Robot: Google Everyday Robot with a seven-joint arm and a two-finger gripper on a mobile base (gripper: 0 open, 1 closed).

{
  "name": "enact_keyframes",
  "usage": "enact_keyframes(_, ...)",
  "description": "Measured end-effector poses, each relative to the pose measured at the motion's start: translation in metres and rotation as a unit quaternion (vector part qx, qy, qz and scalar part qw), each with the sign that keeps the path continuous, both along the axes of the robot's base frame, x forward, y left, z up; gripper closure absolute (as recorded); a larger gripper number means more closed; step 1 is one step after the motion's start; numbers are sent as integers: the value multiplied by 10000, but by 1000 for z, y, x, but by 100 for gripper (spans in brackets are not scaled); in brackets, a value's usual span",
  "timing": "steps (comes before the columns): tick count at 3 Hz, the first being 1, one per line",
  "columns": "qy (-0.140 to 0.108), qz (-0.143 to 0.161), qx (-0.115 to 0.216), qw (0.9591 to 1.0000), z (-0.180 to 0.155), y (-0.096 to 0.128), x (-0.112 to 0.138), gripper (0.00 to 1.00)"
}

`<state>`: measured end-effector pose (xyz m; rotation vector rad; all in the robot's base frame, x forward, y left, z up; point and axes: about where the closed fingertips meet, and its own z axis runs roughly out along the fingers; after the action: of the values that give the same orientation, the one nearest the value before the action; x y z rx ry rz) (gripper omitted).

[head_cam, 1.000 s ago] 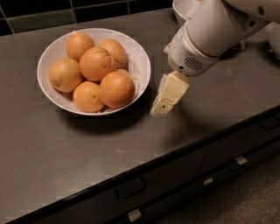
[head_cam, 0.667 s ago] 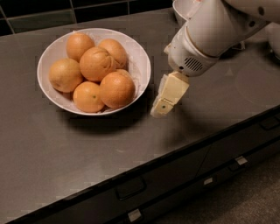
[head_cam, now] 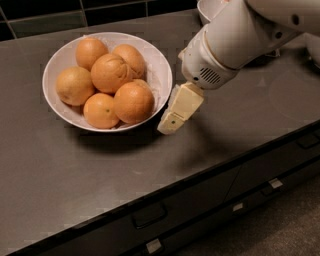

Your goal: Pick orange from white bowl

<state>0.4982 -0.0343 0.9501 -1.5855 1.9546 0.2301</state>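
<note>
The wide white bowl [head_cam: 157, 60] sits on the dark counter at the left and holds several oranges. A large, round, smooth orange [head_cam: 133, 102] lies at the bowl's front right, nearest the arm. A smaller orange with a dark speck [head_cam: 100, 111] lies to its left, and a creased orange [head_cam: 111, 73] sits on top in the middle. My gripper [head_cam: 172, 119] hangs from the white arm, pointing down and to the left. It is just outside the bowl's right rim, well above the counter and empty.
The rim of a second white bowl [head_cam: 209, 9] shows at the back right, partly behind the arm. The dark counter [head_cam: 100, 170] ends at a front edge above drawers with handles [head_cam: 149, 215]. A dark tiled wall runs along the back.
My gripper has moved a little to the left, closer to the bowl's right rim. The bowl and the oranges have not moved.
</note>
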Motion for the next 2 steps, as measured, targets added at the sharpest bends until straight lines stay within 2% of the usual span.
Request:
enact_keyframes(1,-80,119,451,9989,3,33,1,0)
enact_keyframes(2,-49,173,925,9955,0,54,0,0)
